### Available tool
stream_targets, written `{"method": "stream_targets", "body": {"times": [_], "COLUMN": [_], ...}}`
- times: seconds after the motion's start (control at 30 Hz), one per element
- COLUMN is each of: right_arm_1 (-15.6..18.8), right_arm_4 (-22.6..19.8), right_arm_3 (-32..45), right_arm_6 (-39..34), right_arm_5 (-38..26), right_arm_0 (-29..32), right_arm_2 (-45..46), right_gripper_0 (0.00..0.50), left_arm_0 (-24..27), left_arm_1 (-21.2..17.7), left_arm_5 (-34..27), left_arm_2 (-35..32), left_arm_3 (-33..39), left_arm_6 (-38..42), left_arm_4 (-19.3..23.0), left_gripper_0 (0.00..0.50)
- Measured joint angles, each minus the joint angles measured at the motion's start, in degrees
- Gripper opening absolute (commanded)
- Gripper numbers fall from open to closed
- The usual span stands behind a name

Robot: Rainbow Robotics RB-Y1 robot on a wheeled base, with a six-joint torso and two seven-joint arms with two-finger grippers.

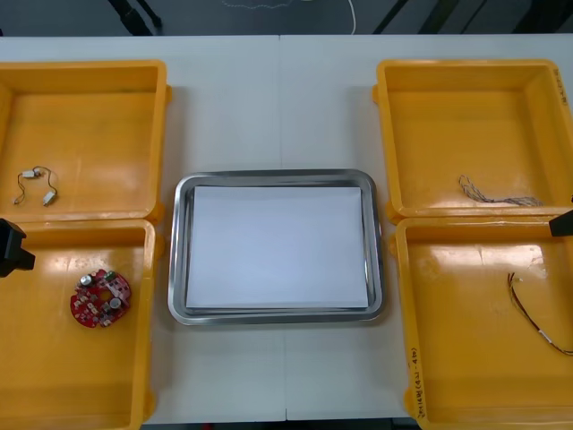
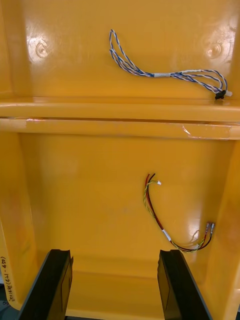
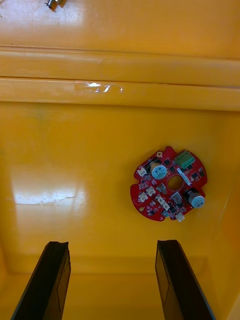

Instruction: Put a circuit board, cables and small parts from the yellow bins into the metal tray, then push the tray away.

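By my reading the task is at its very start. The metal tray [image 1: 277, 176] sits mid-surface [image 1: 277, 98] with its white inside bare, and everything lies in the yellow bins [image 1: 89, 64]. The circuit board [image 1: 100, 298] lies flat in the near left bin [image 1: 54, 376]. The small metal parts [image 1: 36, 185], joined by thin wire, are in the far left bin [image 1: 98, 125]. The blue and white cable [image 1: 497, 194] is in the far right bin [image 1: 466, 116], and the red and yellow cable [image 1: 537, 318] is in the near right bin [image 1: 466, 358]. Every pick is left to do, and the push of the tray comes after them.

The left gripper [image 3: 112, 245] hangs over the near left bin, wide apart and holding nothing. The board lies ahead of it, nearer one finger than the other. The right gripper [image 2: 115, 252] hangs over the near right bin, equally wide and empty-handed, with the red and yellow cable just ahead of one finger.

The front view gives the whole layout: the tray between the two pairs of bins, and which bin holds what. There each gripper is just a dark corner at the picture's side edge, so its spread cannot be judged. The wrist views settle that, with both pairs of fingers standing well apart. They also bring out the cables' colours and twist, the connectors at their ends, and the parts on the board's face, which from above read as thin lines and specks
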State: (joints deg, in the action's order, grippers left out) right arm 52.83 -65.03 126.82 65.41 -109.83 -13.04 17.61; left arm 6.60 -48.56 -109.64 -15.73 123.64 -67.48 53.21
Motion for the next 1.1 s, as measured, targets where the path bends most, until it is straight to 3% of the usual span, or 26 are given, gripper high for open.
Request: {"method": "stream_targets", "body": {"times": [1.1], "right_arm_1": [0.0], "right_arm_4": [0.0], "right_arm_3": [0.0], "right_arm_6": [0.0], "right_arm_5": [0.0], "right_arm_0": [0.0], "right_arm_2": [0.0], "right_gripper_0": [0.5], "left_arm_0": [0.0], "left_arm_1": [0.0], "left_arm_5": [0.0], "left_arm_2": [0.0], "left_arm_3": [0.0], "left_arm_6": [0.0], "left_arm_4": [0.0], "left_gripper_0": [0.5]}}
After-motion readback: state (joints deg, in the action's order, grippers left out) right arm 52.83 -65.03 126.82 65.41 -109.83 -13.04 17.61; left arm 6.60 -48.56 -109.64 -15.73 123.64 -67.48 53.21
